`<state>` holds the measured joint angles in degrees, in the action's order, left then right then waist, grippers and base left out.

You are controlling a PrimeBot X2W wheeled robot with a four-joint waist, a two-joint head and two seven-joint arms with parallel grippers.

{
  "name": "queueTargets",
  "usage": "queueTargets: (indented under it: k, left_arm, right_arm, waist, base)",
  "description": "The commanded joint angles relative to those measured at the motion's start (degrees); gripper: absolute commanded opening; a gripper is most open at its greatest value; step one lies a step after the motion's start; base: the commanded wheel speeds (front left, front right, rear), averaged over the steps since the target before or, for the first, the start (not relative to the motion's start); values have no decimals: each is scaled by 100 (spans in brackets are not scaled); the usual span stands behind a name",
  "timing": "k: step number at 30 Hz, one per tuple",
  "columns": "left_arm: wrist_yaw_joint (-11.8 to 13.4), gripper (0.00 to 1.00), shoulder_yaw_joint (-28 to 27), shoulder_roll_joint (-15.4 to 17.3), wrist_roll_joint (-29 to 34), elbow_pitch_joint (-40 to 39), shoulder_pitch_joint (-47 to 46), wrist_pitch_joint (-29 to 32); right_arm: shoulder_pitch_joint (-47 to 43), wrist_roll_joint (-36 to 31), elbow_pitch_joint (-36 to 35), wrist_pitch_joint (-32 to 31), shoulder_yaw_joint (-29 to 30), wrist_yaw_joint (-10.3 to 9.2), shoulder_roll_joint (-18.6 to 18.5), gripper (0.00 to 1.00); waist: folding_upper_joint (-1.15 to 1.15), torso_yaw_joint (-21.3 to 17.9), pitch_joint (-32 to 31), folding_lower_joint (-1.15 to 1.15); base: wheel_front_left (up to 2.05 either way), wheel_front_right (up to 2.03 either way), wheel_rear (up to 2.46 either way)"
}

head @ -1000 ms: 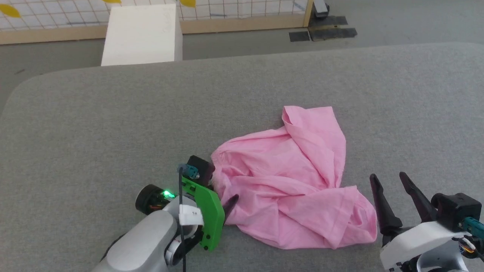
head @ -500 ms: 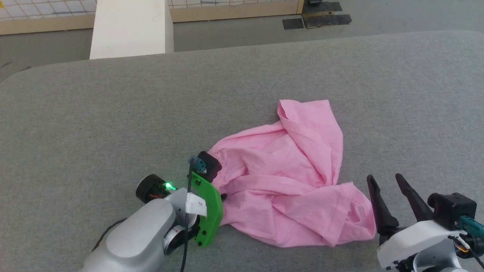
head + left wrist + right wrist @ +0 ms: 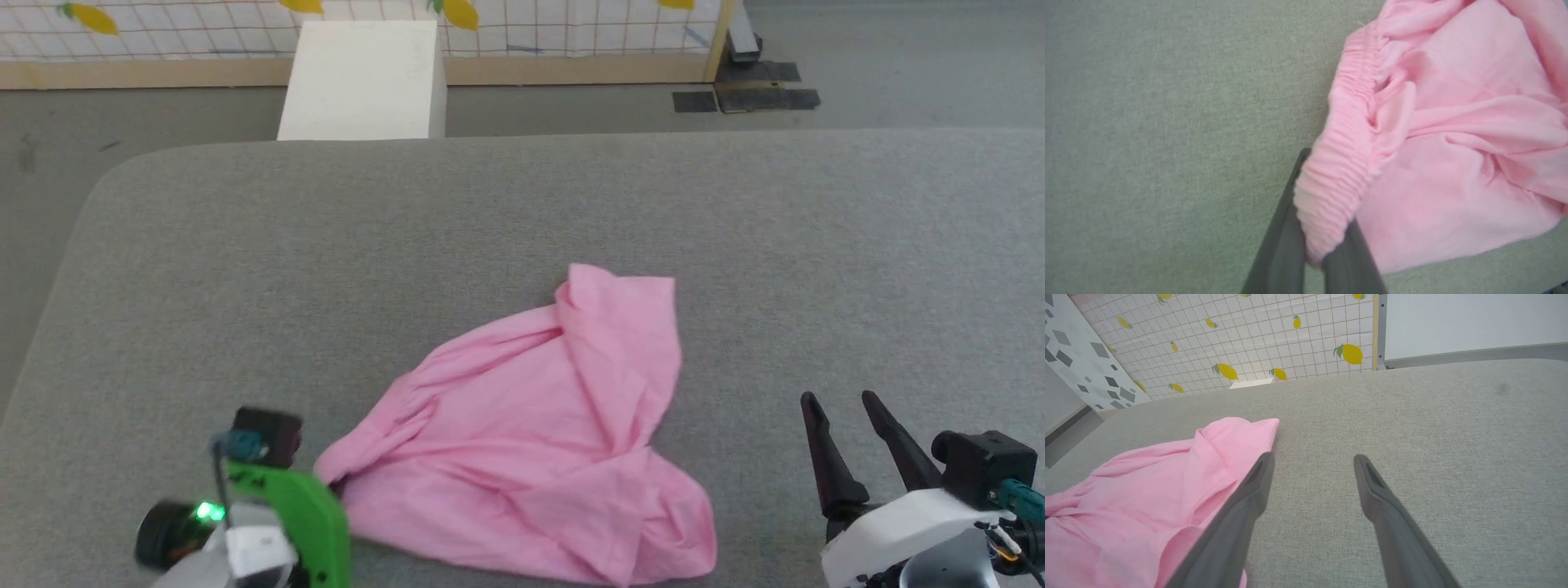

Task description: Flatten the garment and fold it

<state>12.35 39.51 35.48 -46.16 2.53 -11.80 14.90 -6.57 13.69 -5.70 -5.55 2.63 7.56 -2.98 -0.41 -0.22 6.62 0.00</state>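
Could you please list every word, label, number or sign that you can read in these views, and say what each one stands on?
No text can be read in these views.
white tag by the left wrist: any marks are too blurred to read.
garment, grey table, white box: no print or label can be seen.
wall panel: lemon drawings on a grid, no words.

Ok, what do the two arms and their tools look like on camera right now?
Right tool: two long, dark, tapered fingers on a white shell, black block with teal connector. Left tool: same dark fingers, behind a bright green plate, with lit green lamp, white tag and black cable.
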Motion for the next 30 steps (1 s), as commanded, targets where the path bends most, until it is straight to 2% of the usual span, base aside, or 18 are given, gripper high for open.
queueTargets:
  k: [1,3,6,7,8,10,11,14,19,23,30]
  left_arm:
    - [145,0,-101,99,-150,-86,296,-65]
    - [267,0,-211,139,-347,-165,621,-118]
    - [288,0,-278,86,-571,-122,914,-194]
    - [268,41,-282,55,-614,-90,960,-224]
    - [254,100,-290,26,-626,-74,974,-272]
    - [248,100,-358,-41,-616,-78,954,-459]
    - [277,100,-544,-78,-531,-185,857,-835]
    - [280,100,-716,-71,-486,-350,759,-1108]
    - [201,100,-738,50,-343,-498,429,-1070]
    - [-117,100,-500,44,-316,-251,-70,-626]
    - [-869,100,21,-189,-339,796,-1016,242]
  right_arm:
    - [-56,-10,-36,-17,0,-8,11,100]
    - [-65,-18,-73,-38,1,-8,11,100]
    - [-61,-27,-106,-67,-20,-8,11,100]
    - [-65,-27,-113,-77,-19,-8,11,100]
    - [-70,-27,-119,-85,-19,-8,11,100]
    - [-93,-27,-133,-105,-22,-8,11,100]
    - [-140,-35,-167,-139,-25,-8,11,100]
    - [-175,-28,-190,-157,-15,-8,11,100]
    - [-214,24,-212,-156,-4,-8,11,100]
    - [-185,29,-241,-160,-46,-8,11,100]
    - [-28,-23,-291,-186,-91,-8,11,100]
  waist:
    - [41,126,-84,0]
    - [41,169,-85,0]
    - [41,194,-106,0]
    - [41,205,-117,0]
    - [41,212,-130,0]
    - [41,218,-168,0]
    - [41,211,-235,0]
    - [41,188,-304,0]
    - [41,147,-353,0]
    - [41,78,-265,0]
    - [41,-157,67,0]
  base:
    - [0,0,0]
    - [0,0,0]
    - [0,0,0]
    - [0,0,0]
    - [0,0,0]
    - [0,0,0]
    - [0,0,0]
    - [0,0,0]
    - [0,0,0]
    - [0,0,0]
    - [0,0,0]
